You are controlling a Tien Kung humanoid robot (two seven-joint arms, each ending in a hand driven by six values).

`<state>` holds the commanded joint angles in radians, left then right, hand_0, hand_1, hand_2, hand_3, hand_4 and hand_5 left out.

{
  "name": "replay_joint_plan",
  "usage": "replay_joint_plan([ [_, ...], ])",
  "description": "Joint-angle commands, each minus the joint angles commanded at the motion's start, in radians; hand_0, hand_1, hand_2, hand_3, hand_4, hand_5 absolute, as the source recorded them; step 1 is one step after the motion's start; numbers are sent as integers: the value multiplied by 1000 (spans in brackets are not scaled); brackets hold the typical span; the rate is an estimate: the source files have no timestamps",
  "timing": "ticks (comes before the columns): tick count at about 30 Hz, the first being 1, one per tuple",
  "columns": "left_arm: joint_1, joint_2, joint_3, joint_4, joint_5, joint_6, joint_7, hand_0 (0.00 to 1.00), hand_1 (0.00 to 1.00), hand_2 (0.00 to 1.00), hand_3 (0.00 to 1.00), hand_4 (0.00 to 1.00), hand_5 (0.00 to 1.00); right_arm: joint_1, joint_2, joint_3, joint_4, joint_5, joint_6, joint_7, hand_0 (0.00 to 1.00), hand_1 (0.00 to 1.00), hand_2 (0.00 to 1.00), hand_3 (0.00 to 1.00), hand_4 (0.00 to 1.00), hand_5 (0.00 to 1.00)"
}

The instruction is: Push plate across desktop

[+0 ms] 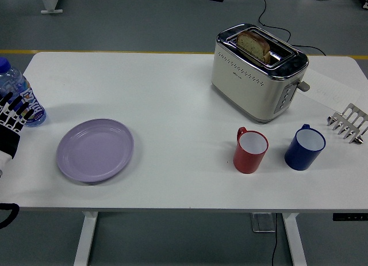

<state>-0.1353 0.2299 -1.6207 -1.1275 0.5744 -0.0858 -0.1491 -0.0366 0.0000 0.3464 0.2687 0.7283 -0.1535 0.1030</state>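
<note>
Head view catches my left hand [11, 119] at the counter's [172, 185] left edge, fingers [17, 107] seemingly loosely extended, holding nothing, though they're partly cropped. Just to their right lies the lavender plate [95, 149], bare. I'd set my fingertips low on its near rim and slide it flat. Bread [254, 45] sits in the toaster [257, 70]; the red mug [250, 149] looks empty.

Past my white table [190, 105] lies grey floor [144, 24], a yellow line [86, 51] crossing the frame's top, black cables [276, 12] upper right.
</note>
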Motion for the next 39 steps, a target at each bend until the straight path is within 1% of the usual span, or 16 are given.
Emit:
replay_joint_plan([
  [4,-4,-3,5,13,16,-5,-14,713,738,719,699,525,998,2,0,4,0,-3,-1,-1,603,560,682,657,400,608],
  [7,-4,-8,11,33,43,-6,-34,713,738,719,699,525,998,3,0,10,0,-11,-3,-2,603,560,682,657,400,608],
  [12,-2,-26,21,73,64,-13,-58,716,738,713,691,525,998,-2,0,21,0,-26,-7,-6,603,560,682,656,400,608],
  [18,8,-49,34,106,56,-21,-74,712,735,708,680,527,998,-12,0,23,0,-28,-8,-8,602,559,682,656,400,608],
  [23,4,-59,40,116,55,-26,-77,707,732,696,666,528,998,-11,0,22,1,-25,-8,-8,603,560,682,656,400,608],
  [26,-2,-71,45,124,53,-31,-80,701,731,687,653,523,998,-10,0,24,2,-28,-10,-9,602,560,682,656,400,609],
  [31,-8,-86,43,143,58,-33,-83,701,731,687,653,523,998,-9,0,32,3,-41,-15,-12,602,560,682,656,400,609],
  [38,-10,-97,47,153,59,-35,-83,705,730,689,652,513,998,-6,0,42,4,-54,-20,-16,602,559,681,656,400,609],
  [39,-13,-102,48,155,60,-36,-82,705,730,689,652,513,998,-5,0,44,5,-57,-22,-18,602,559,681,656,400,609],
])
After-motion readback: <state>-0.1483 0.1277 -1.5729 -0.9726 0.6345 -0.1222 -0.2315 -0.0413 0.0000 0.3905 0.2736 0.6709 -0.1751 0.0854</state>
